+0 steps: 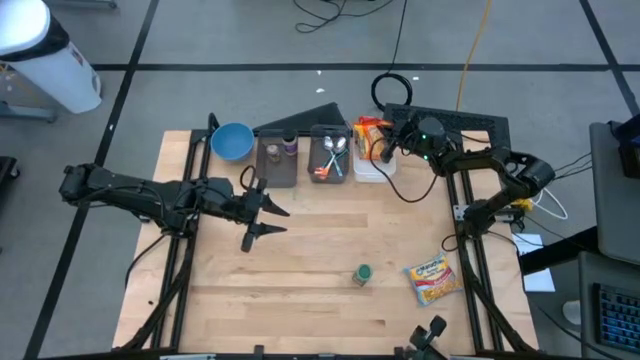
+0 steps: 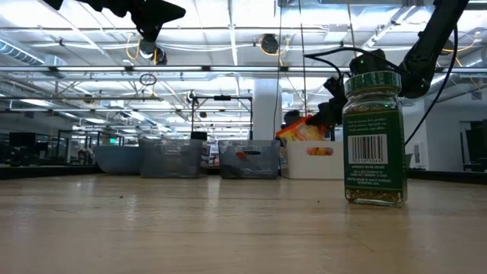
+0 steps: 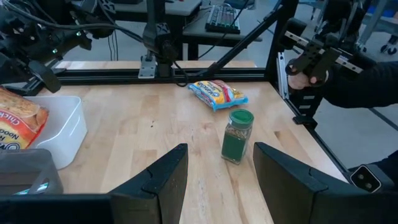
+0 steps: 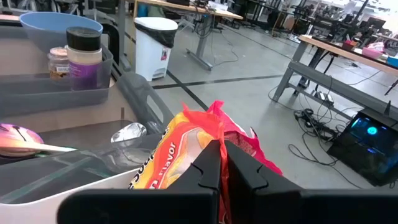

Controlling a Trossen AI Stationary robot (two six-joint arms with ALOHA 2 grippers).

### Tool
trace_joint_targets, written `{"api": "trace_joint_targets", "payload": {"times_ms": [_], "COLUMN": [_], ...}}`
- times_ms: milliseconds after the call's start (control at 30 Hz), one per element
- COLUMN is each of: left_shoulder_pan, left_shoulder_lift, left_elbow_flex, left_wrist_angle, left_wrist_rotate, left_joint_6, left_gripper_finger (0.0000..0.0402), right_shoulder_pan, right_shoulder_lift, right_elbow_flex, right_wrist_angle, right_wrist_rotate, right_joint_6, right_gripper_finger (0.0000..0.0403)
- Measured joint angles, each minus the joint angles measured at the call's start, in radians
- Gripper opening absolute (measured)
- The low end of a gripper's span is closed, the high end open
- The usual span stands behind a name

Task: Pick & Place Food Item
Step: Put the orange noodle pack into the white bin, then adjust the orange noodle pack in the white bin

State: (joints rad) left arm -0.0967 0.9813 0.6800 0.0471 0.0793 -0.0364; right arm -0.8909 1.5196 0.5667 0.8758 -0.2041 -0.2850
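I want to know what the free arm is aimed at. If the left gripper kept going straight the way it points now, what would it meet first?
Most likely the green-lidded spice jar, which stands upright almost centred between the left gripper's open fingers in its wrist view. The noodle packet lies beyond it. Bare table comes before the jar; depth is uncertain.

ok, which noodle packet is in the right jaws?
The orange noodle packet over the white bin, pinched shut; the yellow noodle packet lies free near the table's front right.
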Motion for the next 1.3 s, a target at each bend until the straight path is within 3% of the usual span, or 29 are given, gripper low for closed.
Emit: {"api": "trace_joint_targets", "payload": {"times_ms": [300, 567, 800, 1000, 1300], "left_shoulder_pan": [0.0, 0.0, 0.0, 0.0, 0.0], "left_shoulder_lift": [0.0, 0.0, 0.0, 0.0, 0.0], "left_elbow_flex": [0.0, 0.0, 0.0, 0.0, 0.0], "left_wrist_angle": [0.0, -0.001, -0.007, -0.007, -0.007], "left_wrist_rotate": [0.0, 0.0, -0.002, -0.055, -0.081], "left_joint_6": [-0.002, -0.002, -0.002, -0.022, -0.023], "left_gripper_finger": [0.0191, 0.0191, 0.0191, 0.0191, 0.0191], "right_shoulder_pan": [0.0, 0.002, 0.017, 0.138, 0.351], "right_shoulder_lift": [0.0, -0.017, -0.132, -0.284, -0.488], "right_elbow_flex": [0.0, 0.0, 0.0, 0.0, 0.0], "right_wrist_angle": [-0.032, -0.033, -0.045, -0.083, -0.277], "right_wrist_rotate": [-0.001, -0.005, -0.007, -0.01, -0.001], "right_joint_6": [-0.017, -0.011, 0.043, 0.013, 0.006], "right_gripper_finger": [0.0026, 0.0118, 0.0175, 0.0184, 0.0177]}}
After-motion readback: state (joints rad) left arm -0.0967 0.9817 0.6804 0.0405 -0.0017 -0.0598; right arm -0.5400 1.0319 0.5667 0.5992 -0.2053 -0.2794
